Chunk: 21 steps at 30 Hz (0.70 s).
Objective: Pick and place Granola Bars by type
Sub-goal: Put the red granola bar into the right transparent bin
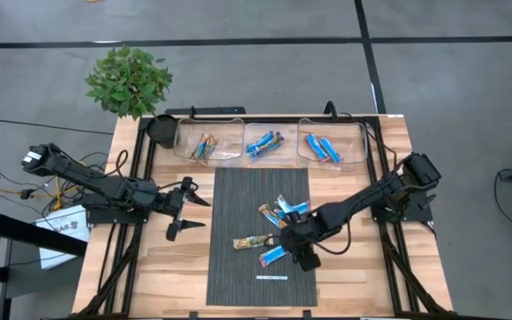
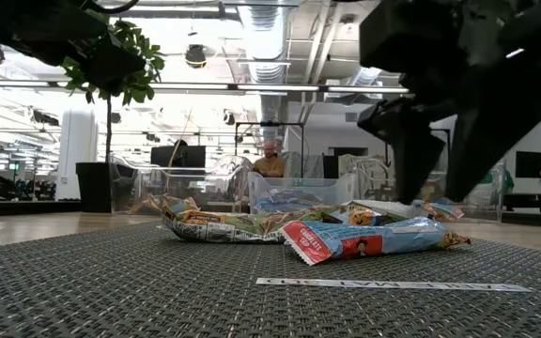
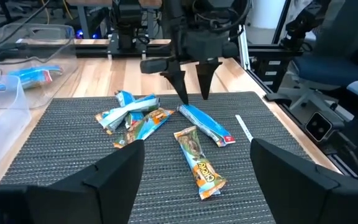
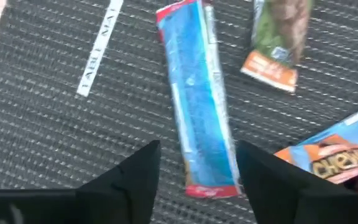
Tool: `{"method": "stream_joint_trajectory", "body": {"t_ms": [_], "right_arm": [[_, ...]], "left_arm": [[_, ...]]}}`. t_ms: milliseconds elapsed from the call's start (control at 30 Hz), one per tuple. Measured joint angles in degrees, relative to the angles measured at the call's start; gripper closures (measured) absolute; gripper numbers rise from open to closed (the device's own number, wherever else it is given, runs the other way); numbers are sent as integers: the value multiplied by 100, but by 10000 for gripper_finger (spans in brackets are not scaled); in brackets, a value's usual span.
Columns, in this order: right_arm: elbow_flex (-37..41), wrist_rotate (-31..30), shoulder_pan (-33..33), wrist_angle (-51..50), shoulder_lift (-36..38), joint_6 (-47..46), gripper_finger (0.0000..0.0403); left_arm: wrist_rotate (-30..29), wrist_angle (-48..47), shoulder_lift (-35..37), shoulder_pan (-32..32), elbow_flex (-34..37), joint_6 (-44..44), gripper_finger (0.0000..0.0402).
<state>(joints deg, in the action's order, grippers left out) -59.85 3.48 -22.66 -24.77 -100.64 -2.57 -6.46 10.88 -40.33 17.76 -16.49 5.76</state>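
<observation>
Right gripper (image 4: 197, 171) hovers fingers apart, straddling the blue granola bar (image 4: 197, 99) — lined up to grab; left gripper (image 1: 188, 206) waits, also spread.

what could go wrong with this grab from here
The right gripper hangs open over the bright blue foil-wrapped bar, which lies lengthwise between the fingers, so they could close on its end and let it slip. The tan and orange wrapped bar lies close beside it and may get nudged. The white label strip is also near.
</observation>
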Motion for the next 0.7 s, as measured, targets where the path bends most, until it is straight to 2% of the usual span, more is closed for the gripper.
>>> {"method": "stream_joint_trajectory", "body": {"t_ms": [200, 500, 700], "right_arm": [[-1, -40, 144, -7, 0, 7, 184], [-1, -38, 102, -13, -2, 8, 199], [-24, -15, 80, 80, -389, 18, 208]], "left_arm": [[0, -1, -1, 0, 0, 6, 116], [2, -1, -1, 0, 0, 41, 116], [2, 1, -1, 0, 0, 59, 116]]}}
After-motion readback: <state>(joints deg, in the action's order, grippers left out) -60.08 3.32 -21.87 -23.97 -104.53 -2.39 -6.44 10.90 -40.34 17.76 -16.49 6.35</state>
